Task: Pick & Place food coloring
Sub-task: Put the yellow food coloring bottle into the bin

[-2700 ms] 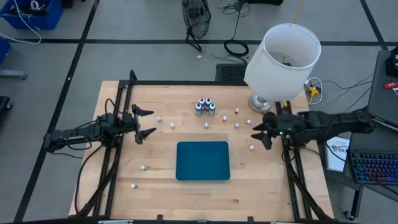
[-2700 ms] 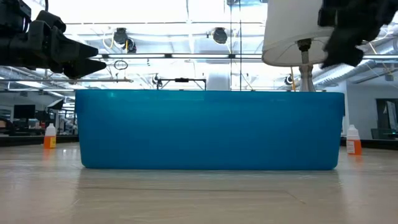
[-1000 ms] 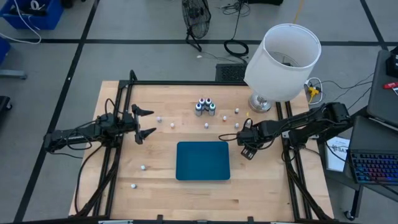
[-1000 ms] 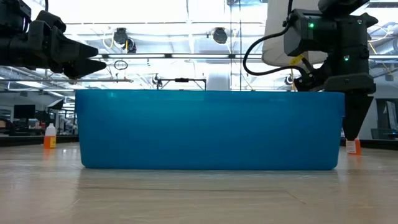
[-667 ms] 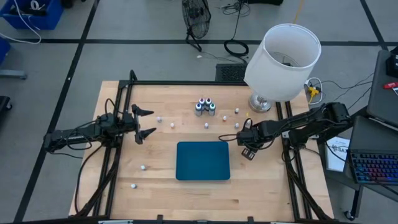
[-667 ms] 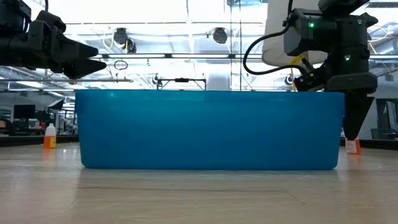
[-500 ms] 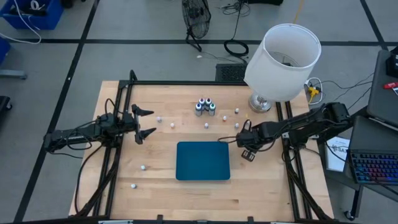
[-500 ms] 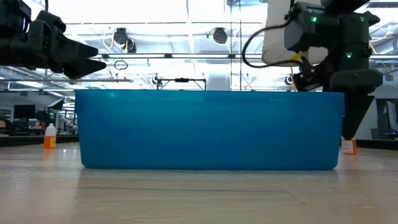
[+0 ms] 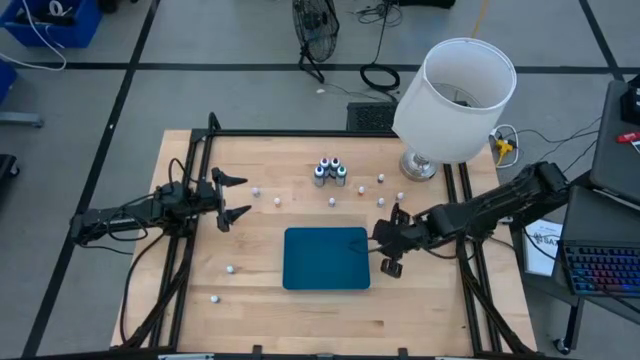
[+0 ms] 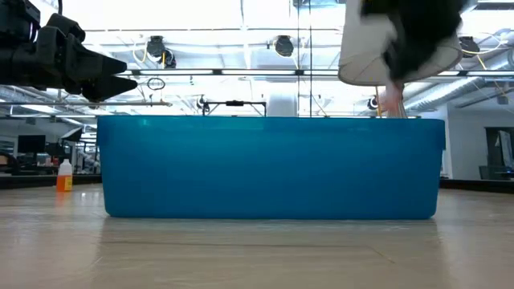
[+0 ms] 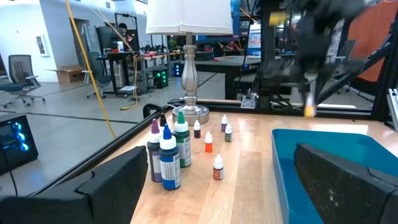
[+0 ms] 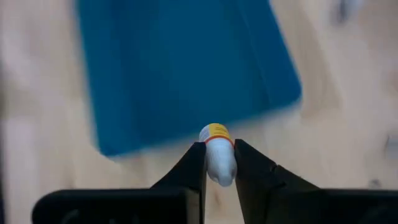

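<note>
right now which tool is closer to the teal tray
Right. The right tool hangs just off the teal tray's right edge, gripping a small bottle. The left tool waits well off to its left.

A cluster of taller bottles [image 11: 168, 155] is standing on the wooden table [image 11: 242, 186], with several tiny food coloring bottles [image 11: 217, 167] scattered between it and the lamp [image 11: 189, 56] near the table's far edge. The teal tray [image 11: 323, 155] is sitting beside them, and above its far edge a blurred dark arm [image 11: 317, 37] is hanging, possibly holding a small yellow-tipped item [image 11: 308, 111].
</note>
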Controlling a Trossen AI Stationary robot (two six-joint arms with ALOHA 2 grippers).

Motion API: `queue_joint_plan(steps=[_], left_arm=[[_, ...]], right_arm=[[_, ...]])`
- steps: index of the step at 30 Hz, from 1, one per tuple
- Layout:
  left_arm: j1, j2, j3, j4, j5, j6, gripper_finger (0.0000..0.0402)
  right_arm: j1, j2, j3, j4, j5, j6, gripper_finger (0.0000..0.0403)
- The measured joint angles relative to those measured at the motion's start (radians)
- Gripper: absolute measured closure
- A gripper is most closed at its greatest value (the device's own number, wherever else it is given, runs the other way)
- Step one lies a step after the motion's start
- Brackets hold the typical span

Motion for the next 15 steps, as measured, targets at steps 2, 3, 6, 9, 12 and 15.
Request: queue_joint_plan(steps=[2,3,6,9,12,15], left_arm=[[0.000,0.000,0.000,0.000,0.000,0.000,0.0002],[0.000,0.000,0.000,0.000,0.000,0.000,0.0002],[0.000,0.000,0.000,0.000,0.000,0.000,0.0002],[0.000,0.000,0.000,0.000,0.000,0.000,0.0002],[0.000,0.000,0.000,0.000,0.000,0.000,0.0002],[0.000,0.000,0.000,0.000,0.000,0.000,0.0002]], right_arm=[[0.000,0.023,0.099,-0.006,0.017,-0.069,0.0359],[-0.002,0.043,0.152,-0.024,0.026,-0.100,0.0359],[-0.023,0.133,0.324,-0.124,0.027,-0.185,0.0359],[-0.052,0.268,0.509,-0.297,0.025,-0.249,0.0359],[-0.085,0.410,0.661,-0.444,-0.008,-0.313,0.0359],[-0.112,0.507,0.709,-0.478,-0.093,-0.357,0.0359]])
